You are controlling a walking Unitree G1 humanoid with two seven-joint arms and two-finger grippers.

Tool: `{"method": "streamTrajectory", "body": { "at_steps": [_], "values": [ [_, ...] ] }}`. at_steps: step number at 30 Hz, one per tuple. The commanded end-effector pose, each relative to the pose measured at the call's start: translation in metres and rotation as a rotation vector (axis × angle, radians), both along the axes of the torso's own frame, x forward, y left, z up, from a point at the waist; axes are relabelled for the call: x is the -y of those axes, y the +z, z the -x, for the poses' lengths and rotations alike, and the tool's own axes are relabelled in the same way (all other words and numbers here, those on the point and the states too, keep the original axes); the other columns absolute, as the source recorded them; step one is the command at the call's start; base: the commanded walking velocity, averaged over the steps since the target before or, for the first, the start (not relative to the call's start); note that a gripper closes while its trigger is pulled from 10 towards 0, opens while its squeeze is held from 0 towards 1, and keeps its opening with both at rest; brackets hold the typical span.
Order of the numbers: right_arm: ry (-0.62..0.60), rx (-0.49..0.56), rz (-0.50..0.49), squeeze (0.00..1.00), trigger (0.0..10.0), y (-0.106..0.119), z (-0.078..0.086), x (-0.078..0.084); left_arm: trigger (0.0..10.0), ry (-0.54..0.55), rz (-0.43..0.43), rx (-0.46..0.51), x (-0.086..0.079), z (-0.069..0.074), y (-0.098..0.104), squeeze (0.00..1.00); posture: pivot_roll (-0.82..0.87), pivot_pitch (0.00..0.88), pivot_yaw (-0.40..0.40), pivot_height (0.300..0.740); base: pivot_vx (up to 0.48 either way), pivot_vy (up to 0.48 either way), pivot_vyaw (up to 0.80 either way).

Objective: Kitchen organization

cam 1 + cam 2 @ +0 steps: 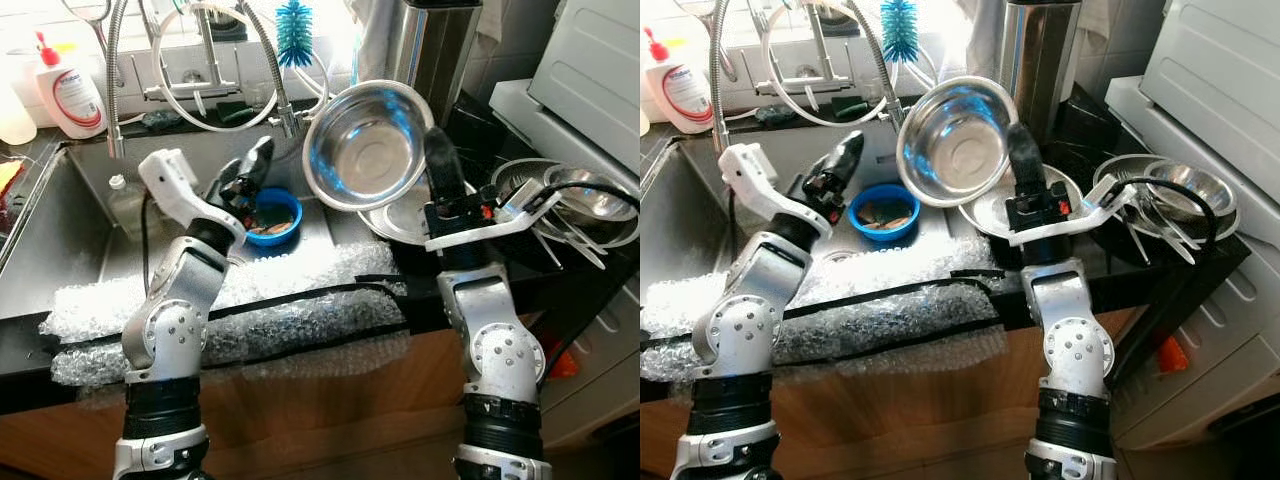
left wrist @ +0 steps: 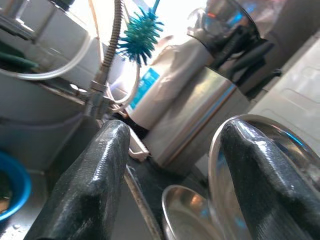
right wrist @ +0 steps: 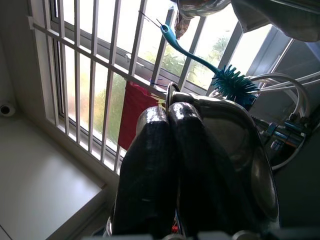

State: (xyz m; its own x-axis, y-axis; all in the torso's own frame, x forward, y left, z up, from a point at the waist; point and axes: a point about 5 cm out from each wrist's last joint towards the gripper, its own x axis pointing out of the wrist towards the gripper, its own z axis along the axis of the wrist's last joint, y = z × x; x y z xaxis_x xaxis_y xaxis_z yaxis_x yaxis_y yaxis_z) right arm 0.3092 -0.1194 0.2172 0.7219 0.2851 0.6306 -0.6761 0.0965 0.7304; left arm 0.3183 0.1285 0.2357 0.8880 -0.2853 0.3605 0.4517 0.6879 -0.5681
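At centre left, the left gripper (image 1: 250, 172) hangs spread and empty over the sink (image 1: 60, 250), where a blue bowl (image 1: 275, 218) with scraps waits. At upper centre, the right gripper (image 1: 440, 160) pinches a steel bowl (image 1: 370, 145) aloft by its rim. More steel bowls (image 1: 590, 200) crowd the right, so I judge most tidying remains.

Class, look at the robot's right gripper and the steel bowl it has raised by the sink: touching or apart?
Touching. In the right wrist view the right gripper is shut on the rim of the steel bowl; the left eye view shows the bowl held tilted in the air.
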Motion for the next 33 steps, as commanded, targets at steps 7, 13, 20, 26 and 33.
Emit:
{"method": "streamTrajectory", "body": {
  "at_steps": [7, 13, 20, 26, 33],
  "values": [
    [0.046, 0.049, -0.043, 0.00, 10.0, 0.008, 0.007, -0.013, 10.0, -0.078, -0.027, 0.025, 0.010, 0.008, 0.003, 0.00, -0.05, 0.000, 0.002, 0.740, 0.000, 0.000, 0.00],
    [0.055, 0.058, -0.042, 0.00, 10.0, 0.009, 0.008, -0.014, 10.0, -0.098, -0.055, 0.008, 0.014, 0.009, -0.003, 0.00, -0.05, 0.000, 0.002, 0.740, 0.000, 0.000, 0.00],
    [0.087, 0.089, -0.046, 0.00, 10.0, 0.012, 0.012, -0.016, 10.0, -0.121, -0.049, -0.007, 0.020, 0.010, -0.007, 0.00, -0.05, 0.000, 0.001, 0.740, 0.000, 0.000, 0.00],
    [0.113, 0.097, -0.034, 0.00, 10.0, 0.011, 0.013, -0.019, 10.0, -0.128, -0.053, 0.000, 0.020, 0.009, -0.006, 0.00, -0.05, 0.000, 0.000, 0.740, 0.000, 0.000, 0.00],
    [0.135, 0.104, -0.020, 0.00, 10.0, 0.011, 0.015, -0.023, 0.0, -0.090, -0.076, 0.009, 0.017, 0.007, -0.006, 0.00, -0.05, 0.000, -0.002, 0.740, 0.000, 0.000, 0.00]
  ]
}}
